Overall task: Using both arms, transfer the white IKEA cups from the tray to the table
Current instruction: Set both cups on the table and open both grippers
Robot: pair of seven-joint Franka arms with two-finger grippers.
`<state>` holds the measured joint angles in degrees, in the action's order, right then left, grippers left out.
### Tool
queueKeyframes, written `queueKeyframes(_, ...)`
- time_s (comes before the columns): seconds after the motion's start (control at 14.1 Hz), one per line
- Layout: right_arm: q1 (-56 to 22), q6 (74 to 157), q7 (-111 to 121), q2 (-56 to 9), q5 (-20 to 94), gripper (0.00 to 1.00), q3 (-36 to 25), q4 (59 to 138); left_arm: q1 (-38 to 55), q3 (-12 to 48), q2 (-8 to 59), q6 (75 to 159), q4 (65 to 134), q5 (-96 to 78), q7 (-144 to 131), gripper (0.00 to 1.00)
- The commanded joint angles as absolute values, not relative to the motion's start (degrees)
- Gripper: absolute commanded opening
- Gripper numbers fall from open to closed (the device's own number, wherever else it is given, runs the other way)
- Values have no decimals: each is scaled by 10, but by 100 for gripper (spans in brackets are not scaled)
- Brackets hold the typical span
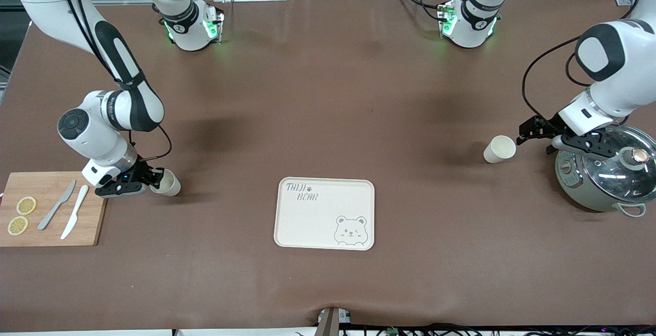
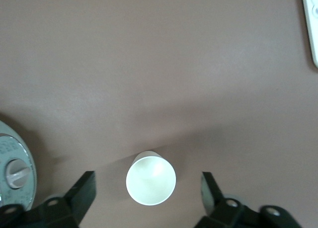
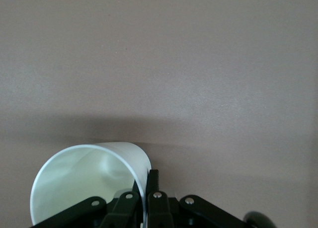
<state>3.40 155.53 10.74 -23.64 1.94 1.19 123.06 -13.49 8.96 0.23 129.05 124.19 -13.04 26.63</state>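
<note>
One white cup (image 1: pixel 499 149) stands upright on the brown table toward the left arm's end. My left gripper (image 1: pixel 526 132) hangs well above it, open and empty. In the left wrist view the cup (image 2: pixel 150 180) lies between the spread fingers (image 2: pixel 84 189) of the left gripper (image 2: pixel 148 190). My right gripper (image 1: pixel 149 181) is shut on the wall of the second white cup (image 1: pixel 167 183), which tilts low over the table beside the cutting board. In the right wrist view the right gripper (image 3: pixel 147 190) pinches that cup (image 3: pixel 84 181), one finger inside and one outside.
A cream bear-print tray (image 1: pixel 307 223) lies in the middle, nearer the front camera; its edge shows in the left wrist view (image 2: pixel 312 29). A wooden board (image 1: pixel 87 223) with knives and lemon slices lies by the right gripper. A lidded pot (image 1: pixel 610 182) stands under the left wrist.
</note>
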Motion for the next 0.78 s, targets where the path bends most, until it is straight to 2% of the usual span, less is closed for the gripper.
queueKeyframes(0.0,34,1575,113,-243,32,0,15,1233,-128,94,2,1245,1196,-95,215,100)
queueKeyframes(0.21,35,1575,114,-244,32,0,15,1232,-99,94,7,1221,1156,-79,152,100)
queueKeyframes(0.43,37,1576,115,-244,32,87,15,1230,-73,93,21,1168,1094,-65,99,100)
queueKeyframes(0.5,37,1577,116,-244,32,100,15,1230,-64,92,23,1150,1074,-65,81,100)
queueKeyframes(0.71,40,1576,129,-244,32,100,15,1230,-36,89,23,1114,1032,-43,29,100)
